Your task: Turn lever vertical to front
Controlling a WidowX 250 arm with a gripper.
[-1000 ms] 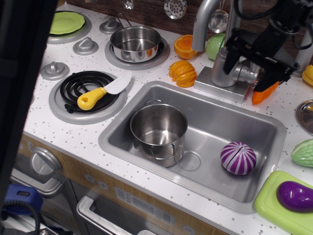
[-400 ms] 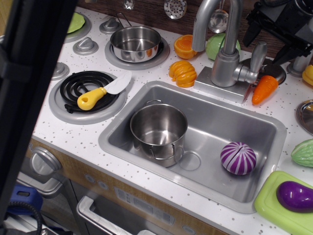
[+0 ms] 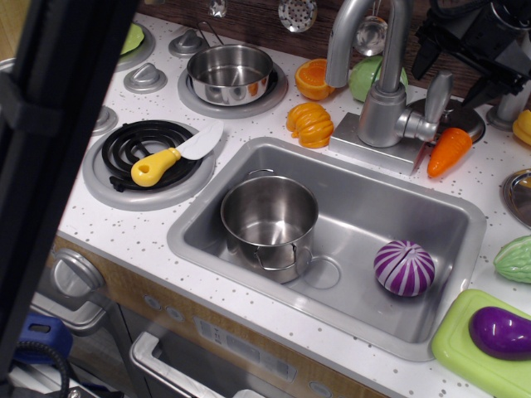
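Note:
The lever (image 3: 437, 94) is a small matte-silver paddle on a short stub at the right side of the faucet body (image 3: 384, 112). It stands upright, pointing up and tilted slightly to the right. My black gripper (image 3: 453, 76) hangs at the top right, above and just behind the lever, not touching it. Its two dark fingers (image 3: 425, 56) point down with a gap between them, and nothing is held. The tall curved spout (image 3: 365, 25) rises above the sink (image 3: 452, 217).
An orange carrot (image 3: 449, 151) lies right of the faucet. The sink holds a steel pot (image 3: 269, 220) and a purple onion (image 3: 403, 268). Orange pieces (image 3: 309, 123) lie left of the faucet. A yellow-handled knife (image 3: 170, 156) is on the burner. A dark out-of-focus bar (image 3: 50, 166) blocks the left.
The gripper lifted up and to the right, off the lever, which now stands uncovered and upright. The carrot is fully visible. The dark bar at the left has widened.

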